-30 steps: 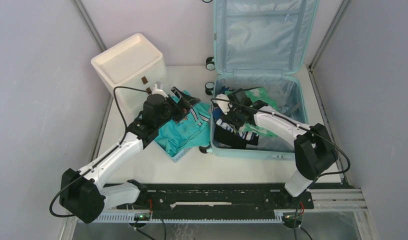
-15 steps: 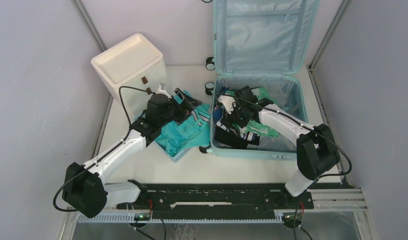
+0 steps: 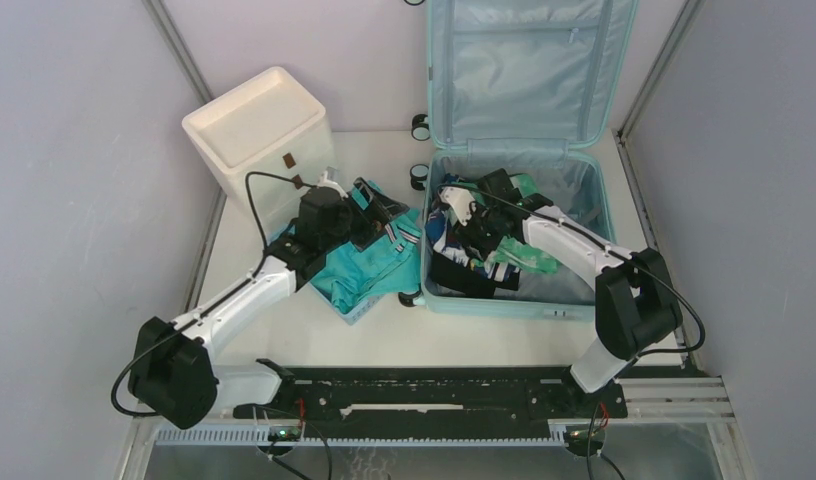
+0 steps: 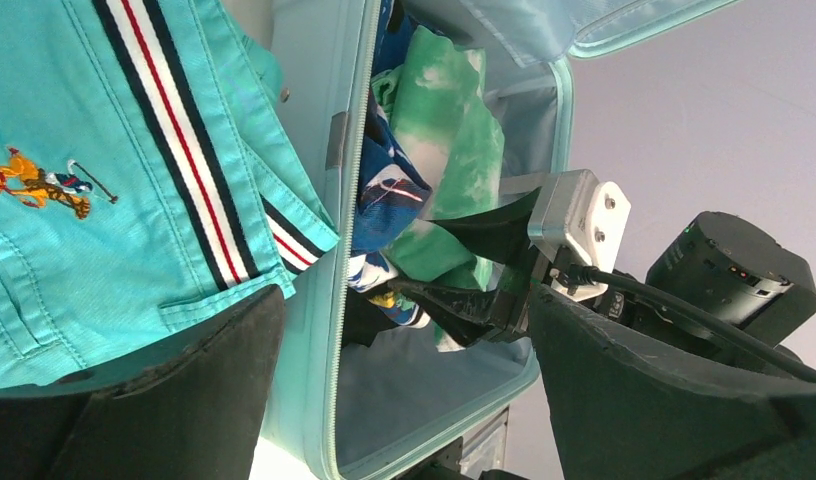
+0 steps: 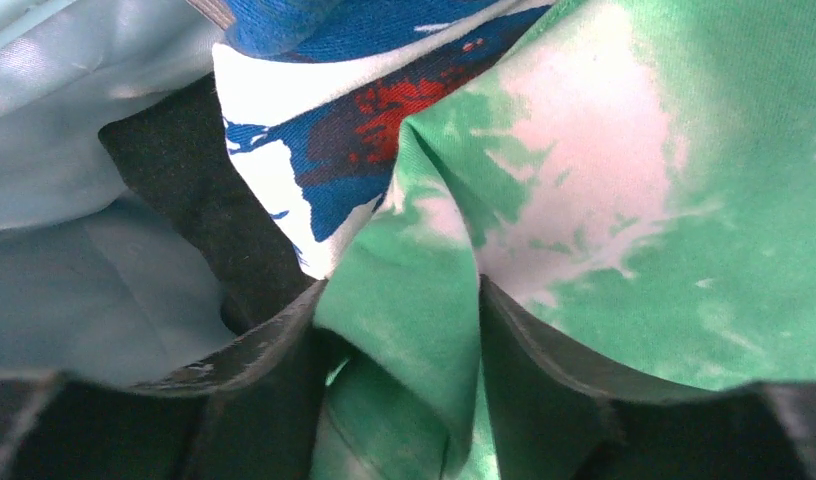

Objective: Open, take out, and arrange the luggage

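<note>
1. Light-blue hard plastic forms the luggage (image 3: 504,305), which is placed on the far right part of the table (image 3: 314,340). Its lid is opened and stands upright against the back wall, so that the pale lining is shown.
2. Several clothes are piled in the lower half: a green-and-white cloth (image 5: 604,200), a blue, white and red cloth (image 5: 324,150) and a black cloth (image 5: 204,200).
3. The right gripper (image 5: 399,300) is lowered into this lower half. A fold of the green-and-white cloth is pinched between its fingers, and both fingers are touched by the fabric.
4. The left gripper (image 3: 379,215) is held just beside the left wall of the luggage, above a teal shirt (image 4: 84,200) with striped trim. Its fingers are spread wide and nothing is gripped by them.
5. The teal shirt is laid in a small blue basket (image 3: 359,312), which is placed just beside the luggage.
6. A white drawer unit (image 3: 254,125) is seen at the far left of the table, apart from the luggage.
</note>
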`<act>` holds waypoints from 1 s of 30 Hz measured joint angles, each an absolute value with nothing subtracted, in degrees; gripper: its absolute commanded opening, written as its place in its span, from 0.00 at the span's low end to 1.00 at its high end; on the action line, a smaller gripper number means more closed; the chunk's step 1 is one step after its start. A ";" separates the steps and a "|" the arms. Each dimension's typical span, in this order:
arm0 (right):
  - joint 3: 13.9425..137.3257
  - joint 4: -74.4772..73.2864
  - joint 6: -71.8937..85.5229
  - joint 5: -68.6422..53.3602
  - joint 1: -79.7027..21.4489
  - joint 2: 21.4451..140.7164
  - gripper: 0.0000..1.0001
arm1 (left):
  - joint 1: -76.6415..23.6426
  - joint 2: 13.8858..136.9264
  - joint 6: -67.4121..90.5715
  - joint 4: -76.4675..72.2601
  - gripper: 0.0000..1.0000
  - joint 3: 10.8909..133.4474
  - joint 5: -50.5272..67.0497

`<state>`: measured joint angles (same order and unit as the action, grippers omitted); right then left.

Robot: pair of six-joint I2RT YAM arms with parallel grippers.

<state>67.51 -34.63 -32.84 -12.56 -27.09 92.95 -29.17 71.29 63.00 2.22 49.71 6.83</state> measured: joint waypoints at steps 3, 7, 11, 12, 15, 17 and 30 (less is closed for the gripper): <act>67.70 -35.00 -33.12 -13.02 -26.85 92.92 0.51 | -29.30 71.46 63.00 2.11 0.93 49.71 7.03; 68.45 -36.23 -33.17 -15.09 -25.80 92.95 0.64 | -29.69 71.88 63.22 0.91 0.92 49.71 7.94; 69.60 -38.65 -33.39 -18.13 -23.77 93.03 0.69 | -30.26 72.71 64.16 -0.30 0.86 49.76 8.86; 69.76 -39.05 -33.56 -18.57 -23.42 93.03 0.69 | -30.46 73.14 64.45 -0.34 0.83 50.04 9.15; 69.95 -39.77 -34.13 -19.66 -22.74 93.10 0.68 | -31.27 75.07 65.01 -0.86 0.71 51.51 9.74; 69.97 -39.90 -34.41 -20.08 -22.57 93.21 0.65 | -31.79 76.66 65.56 -1.32 0.65 52.77 10.55; 70.57 -40.97 -33.89 -24.69 -19.64 92.97 0.21 | -36.36 87.42 66.89 -2.37 0.64 59.83 12.86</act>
<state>70.57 -40.97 -33.89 -24.69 -19.64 92.97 -36.36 87.42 66.89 -2.37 59.83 12.86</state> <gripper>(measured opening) 0.304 0.610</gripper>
